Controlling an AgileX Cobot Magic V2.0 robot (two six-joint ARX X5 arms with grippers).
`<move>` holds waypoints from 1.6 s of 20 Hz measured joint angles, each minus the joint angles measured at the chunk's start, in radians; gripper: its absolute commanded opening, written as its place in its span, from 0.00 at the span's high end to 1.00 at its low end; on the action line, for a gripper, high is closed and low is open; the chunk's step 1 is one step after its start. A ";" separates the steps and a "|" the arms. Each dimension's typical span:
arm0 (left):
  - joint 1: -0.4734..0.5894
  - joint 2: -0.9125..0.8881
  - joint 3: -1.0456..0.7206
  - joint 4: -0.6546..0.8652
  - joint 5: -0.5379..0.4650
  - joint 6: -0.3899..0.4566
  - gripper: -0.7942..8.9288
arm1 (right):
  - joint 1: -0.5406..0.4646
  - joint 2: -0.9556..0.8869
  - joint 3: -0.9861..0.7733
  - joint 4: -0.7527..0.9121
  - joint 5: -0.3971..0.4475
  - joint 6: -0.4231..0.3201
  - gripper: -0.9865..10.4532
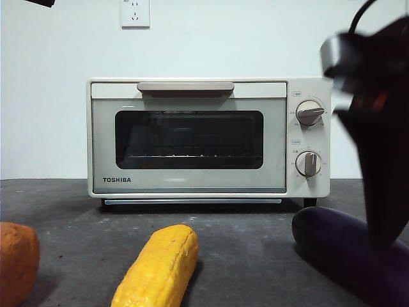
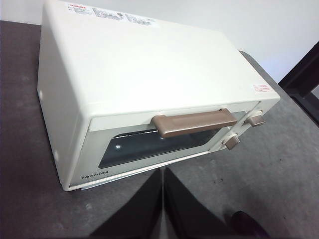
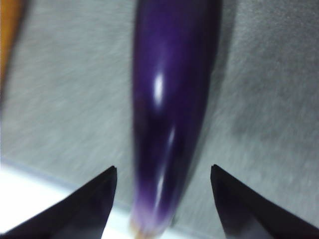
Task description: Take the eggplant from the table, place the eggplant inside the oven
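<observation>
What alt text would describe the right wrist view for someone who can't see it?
The right pincer is open, its two black jaws on either side of the glossy purple eggplant lying on the grey table. The picture is blurred, and an orange-yellow edge shows at one corner.

Glossy dark purple long eggplant (image 1: 339, 246) lies flat on the dark grey speckled matte table (image 1: 255, 249), in front of the cream-white boxy TOSHIBA toaster oven (image 1: 192, 185), whose dark glass door is closed.
</observation>
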 measured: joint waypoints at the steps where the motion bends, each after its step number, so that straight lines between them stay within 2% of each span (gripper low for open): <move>1: 0.000 0.000 0.000 0.000 0.000 0.003 0.91 | -0.001 0.032 0.000 0.021 0.003 0.000 0.65; 5: 0.000 0.000 0.000 0.000 0.000 0.010 0.91 | -0.001 0.130 0.000 0.092 -0.005 0.000 0.67; 9: 0.000 0.000 0.000 0.000 0.000 0.012 0.91 | -0.001 0.143 0.000 0.095 0.004 0.003 0.91; 12: 0.000 0.000 0.000 0.001 0.000 0.012 0.91 | -0.001 0.132 0.000 0.077 0.018 0.003 0.91; 15: -0.040 0.043 0.006 0.035 0.000 0.011 0.91 | -0.001 -0.003 0.001 0.069 0.029 0.003 0.91; 18: -0.110 0.179 0.087 0.039 0.000 0.011 0.91 | -0.001 -0.202 0.036 0.073 0.031 0.003 0.91; 22: -0.195 0.410 0.300 -0.026 -0.001 0.028 0.91 | -0.001 -0.431 0.049 0.063 0.116 0.003 0.91; 27: -0.288 0.657 0.531 -0.183 -0.105 0.115 0.91 | -0.001 -0.620 0.050 0.034 0.187 0.004 0.91; 29: -0.319 0.719 0.567 -0.202 -0.114 0.145 0.91 | -0.001 -0.666 0.050 0.017 0.198 0.005 0.91; 32: -0.356 0.762 0.576 -0.167 -0.193 0.175 0.91 | -0.001 -0.707 0.051 0.012 0.201 0.011 0.91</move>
